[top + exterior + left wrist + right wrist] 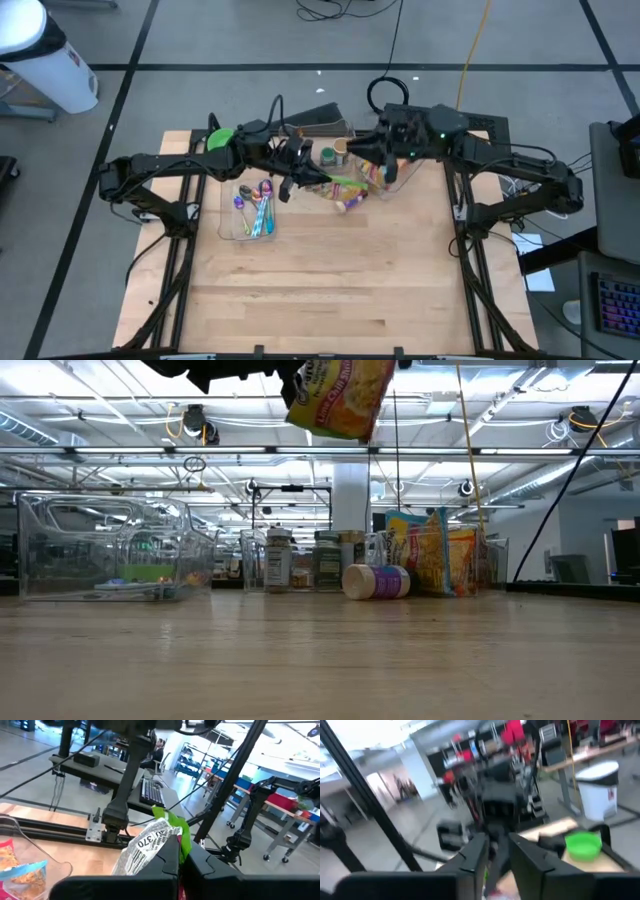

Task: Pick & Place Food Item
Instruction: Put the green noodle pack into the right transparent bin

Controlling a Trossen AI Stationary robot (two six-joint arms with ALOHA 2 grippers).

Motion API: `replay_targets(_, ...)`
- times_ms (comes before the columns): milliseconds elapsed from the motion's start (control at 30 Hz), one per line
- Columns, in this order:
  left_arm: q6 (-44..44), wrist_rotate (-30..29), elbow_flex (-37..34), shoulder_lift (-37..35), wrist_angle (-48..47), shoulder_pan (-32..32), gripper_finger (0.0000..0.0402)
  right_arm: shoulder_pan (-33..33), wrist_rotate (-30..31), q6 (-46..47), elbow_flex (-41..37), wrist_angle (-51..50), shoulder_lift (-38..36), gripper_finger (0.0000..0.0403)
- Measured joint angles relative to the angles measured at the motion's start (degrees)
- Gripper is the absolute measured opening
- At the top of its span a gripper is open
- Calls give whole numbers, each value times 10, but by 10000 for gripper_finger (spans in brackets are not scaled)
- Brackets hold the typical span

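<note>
Left gripper [181,851] is clamped tight on a snack packet [150,842], dangling it up in the air over the table [330,280], while the right gripper [496,851] looks slightly parted, I think, just off it.

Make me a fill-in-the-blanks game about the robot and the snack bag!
1. The left pincer is shut on a snack ____.
2. In the low view the snack bag hangs ____ the table, not on it.
3. The white jar on the table lies on its ____.
4. The bowl in the right wrist view is coloured ____.

Missing words: bag; above; side; green
</note>
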Motion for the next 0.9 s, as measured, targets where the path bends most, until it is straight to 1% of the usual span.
replay_targets(167,4,-18,0,0,1,0,1,-14,1,18,0,45,-1,125)
replay_targets(233,5,-30,0,0,0,0,1,-14,1,16,6,38,1,139)
replay_targets(333,10,-42,0,0,-8,0,1,-8,-10,-6,40,-2,16,153)
replay_targets(433,14,-44,0,0,-14,1,1,0,-16,-45,101,-75,46,160)
replay_targets(700,12,-51,0,0,-20,8,0,12,-18,-139,307,-360,163,159)
replay_targets(833,11,-64,0,0,-30,8,0,23,-46,-180,401,-490,226,159)
replay_targets(900,11,-79,0,0,-36,8,0,26,-46,-188,433,-539,251,161)
